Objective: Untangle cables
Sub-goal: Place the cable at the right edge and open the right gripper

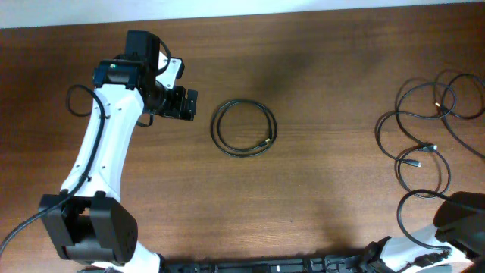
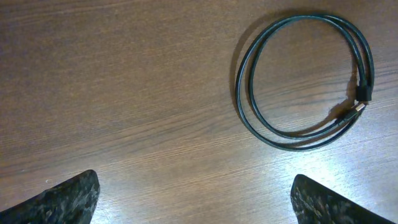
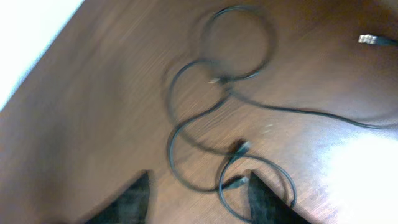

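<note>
Two claws are in view, both spread. Nearest the base edge, the right gripper (image 3: 199,180) hangs over the right end of the brown wood-grain table (image 1: 326,189). Its dark fingers (image 3: 134,199) stand apart and pinch nothing; this view is blurred. The loose thin black cables (image 3: 239,78) lie directly below and beyond the fingertips as several open loops crossing one another. One of their small plug ends (image 3: 241,148) rests inside a loop. Farther off, at mid-table, a thin black cable wound into a flat double-ring coil (image 1: 216,129) lies alone, well apart from the loose group. The left gripper (image 2: 194,180) hovers near that coil, to its left, jaws fully spread and empty.
</note>
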You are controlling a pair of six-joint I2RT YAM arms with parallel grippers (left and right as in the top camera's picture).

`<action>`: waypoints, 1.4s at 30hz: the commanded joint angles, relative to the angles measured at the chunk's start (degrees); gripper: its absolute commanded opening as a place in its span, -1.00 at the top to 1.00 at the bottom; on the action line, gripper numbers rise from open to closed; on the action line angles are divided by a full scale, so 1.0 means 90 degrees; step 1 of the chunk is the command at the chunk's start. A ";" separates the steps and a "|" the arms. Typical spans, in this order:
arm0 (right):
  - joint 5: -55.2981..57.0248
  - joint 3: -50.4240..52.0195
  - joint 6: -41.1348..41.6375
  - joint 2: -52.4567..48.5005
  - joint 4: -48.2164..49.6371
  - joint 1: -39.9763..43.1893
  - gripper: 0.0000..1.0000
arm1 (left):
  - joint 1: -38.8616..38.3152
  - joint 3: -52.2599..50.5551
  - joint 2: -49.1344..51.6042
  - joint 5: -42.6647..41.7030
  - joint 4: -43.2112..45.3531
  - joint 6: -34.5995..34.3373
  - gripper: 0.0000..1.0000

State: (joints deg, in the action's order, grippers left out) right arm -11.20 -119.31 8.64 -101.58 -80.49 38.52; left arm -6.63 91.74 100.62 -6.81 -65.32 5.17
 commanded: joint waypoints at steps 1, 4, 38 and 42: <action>-0.0495 0.0406 -0.0860 -0.0019 -0.0197 -0.0695 -0.23 | 0.0002 0.0002 0.0010 0.0024 0.0010 0.0056 -0.98; -0.0272 0.1370 -0.0838 -0.0019 -0.0185 -0.1224 -0.16 | 0.0002 0.0002 0.0010 0.0024 0.0010 0.0056 -0.98; -0.0022 0.5795 -0.0325 -0.0015 0.4342 -0.2154 0.78 | 0.0002 0.0002 0.0010 0.0019 -0.0019 0.0005 -0.98; -0.1175 0.5559 -0.0622 -0.0017 0.4376 -0.2161 0.74 | 0.0002 0.0002 0.0010 0.0022 -0.0022 -0.0114 -0.98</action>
State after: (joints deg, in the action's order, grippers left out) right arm -14.85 -69.08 5.78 -102.26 -40.82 19.11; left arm -6.63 91.70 100.62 -6.79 -65.52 4.91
